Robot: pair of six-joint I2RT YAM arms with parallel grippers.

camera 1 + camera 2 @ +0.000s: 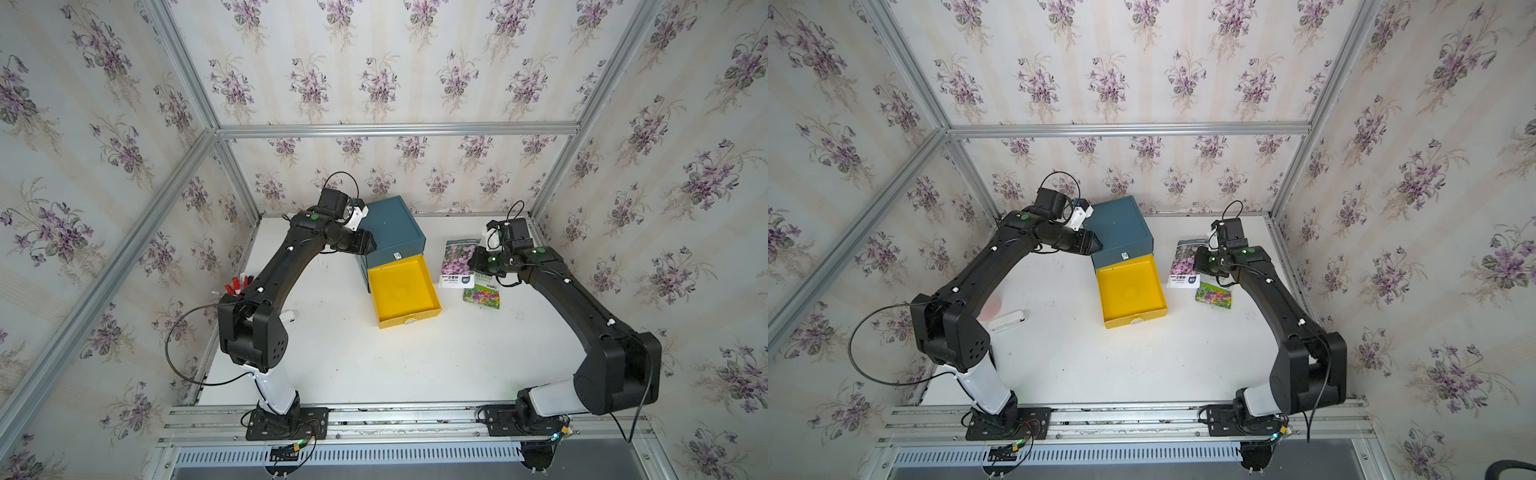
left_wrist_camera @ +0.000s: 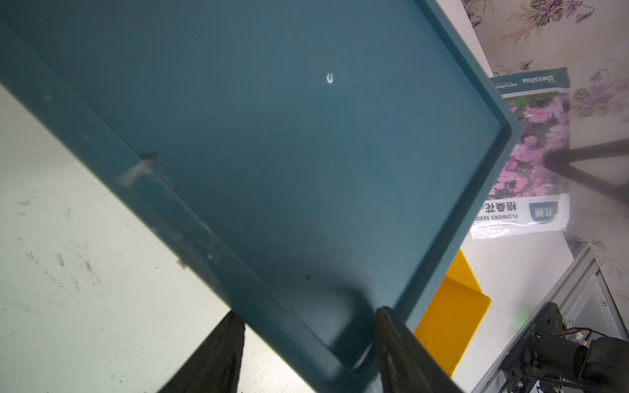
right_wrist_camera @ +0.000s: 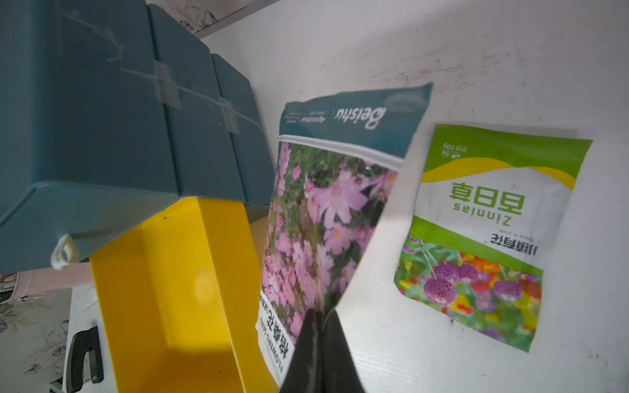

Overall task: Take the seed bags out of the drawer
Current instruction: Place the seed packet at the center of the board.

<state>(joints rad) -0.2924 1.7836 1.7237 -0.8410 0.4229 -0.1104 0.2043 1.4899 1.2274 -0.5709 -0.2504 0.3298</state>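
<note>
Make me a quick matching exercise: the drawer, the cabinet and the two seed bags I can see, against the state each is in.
Things:
1. yellow drawer
2. pink-blossom bag
3. green Zinnias bag
4. blue cabinet

States:
A. lying loose on the table
B. clamped at its top rim by the left fingers
C. pulled out, nothing inside
D. pinched at one edge by the right fingers

Pairs: 1-C, 2-D, 3-A, 4-B
</note>
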